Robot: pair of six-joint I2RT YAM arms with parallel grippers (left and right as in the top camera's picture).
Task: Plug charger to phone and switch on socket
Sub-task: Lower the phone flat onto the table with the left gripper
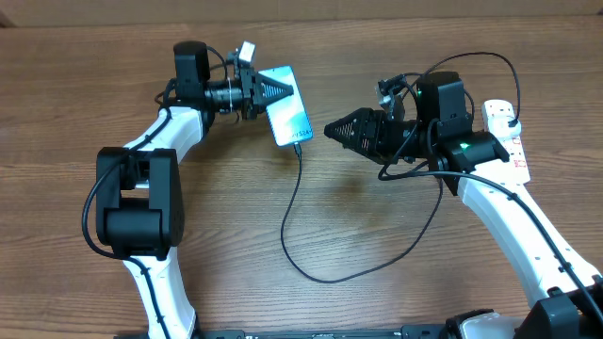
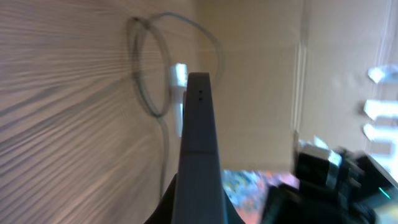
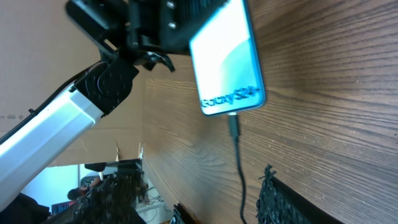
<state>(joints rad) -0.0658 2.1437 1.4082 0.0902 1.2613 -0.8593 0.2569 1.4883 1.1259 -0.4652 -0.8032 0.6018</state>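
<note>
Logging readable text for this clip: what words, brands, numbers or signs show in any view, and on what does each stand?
"Galaxy S24+": on the light-blue screen of the slim blue-edged phone, right wrist view; the last sign is faint.
Red markings on the small white power strip, overhead view: too small to read.
Left wrist view: blurred, no text to be made out.

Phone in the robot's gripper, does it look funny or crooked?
Yes, a little. The phone is not lying flat: the left gripper pinches its top end, and it looks slightly tilted. The charger is plugged into its bottom end. Nothing looks broken.
</note>
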